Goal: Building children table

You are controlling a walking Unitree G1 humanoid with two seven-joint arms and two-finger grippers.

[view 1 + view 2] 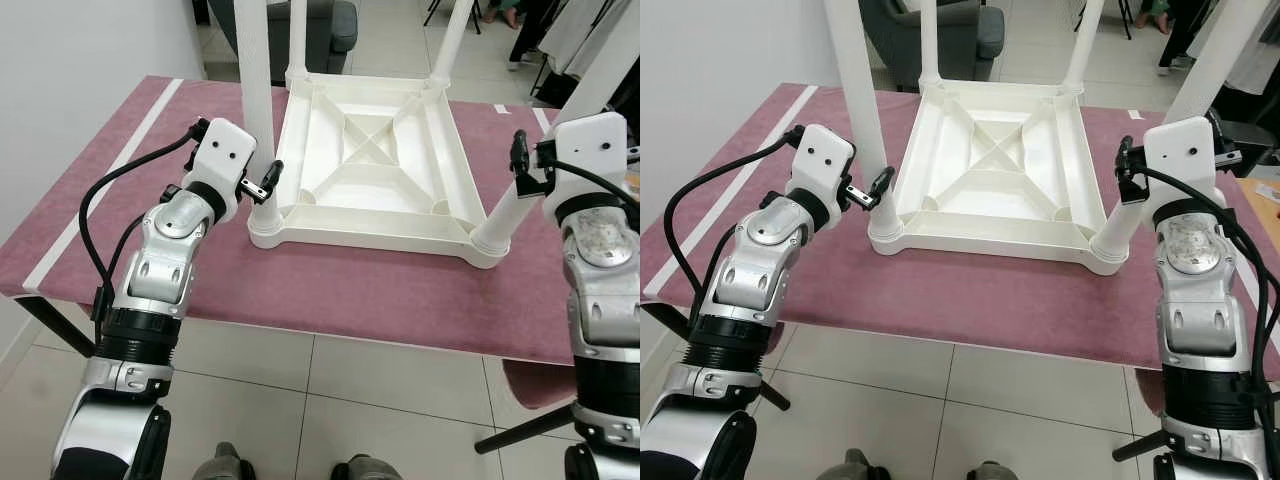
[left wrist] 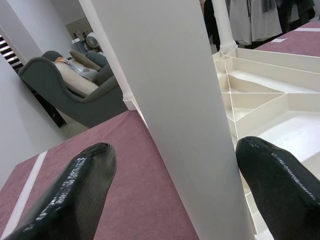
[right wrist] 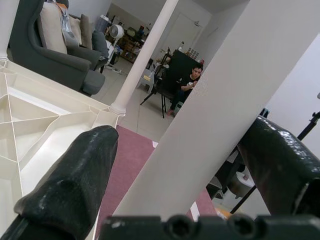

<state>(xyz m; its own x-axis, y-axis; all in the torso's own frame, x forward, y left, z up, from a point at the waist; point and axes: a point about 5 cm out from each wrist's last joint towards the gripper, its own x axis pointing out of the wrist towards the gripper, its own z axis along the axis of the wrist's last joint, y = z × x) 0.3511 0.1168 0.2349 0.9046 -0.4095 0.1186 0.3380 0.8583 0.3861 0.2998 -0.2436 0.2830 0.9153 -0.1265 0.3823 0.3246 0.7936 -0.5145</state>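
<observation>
A white plastic children's table (image 1: pixel 370 150) lies upside down on a maroon-covered work table (image 1: pixel 350 285), its legs pointing up. My left gripper (image 1: pixel 262 185) is open at the near-left leg (image 1: pixel 255 90). The leg (image 2: pixel 170 100) stands between the two black fingers (image 2: pixel 75 190), with a gap on one side. My right gripper (image 1: pixel 525 170) is open around the near-right leg (image 1: pixel 505 220), which leans outward. That leg (image 3: pixel 215 115) passes between the right fingers (image 3: pixel 75 180). Two far legs (image 1: pixel 297 35) (image 1: pixel 452 40) stand upright in their corner sockets.
A grey armchair (image 1: pixel 335 25) stands beyond the work table's far edge. A white wall runs along the left. A black stand leg (image 1: pixel 520 430) and a pink seat (image 1: pixel 535 380) sit low on the right. A seated person (image 3: pixel 192 82) is far back.
</observation>
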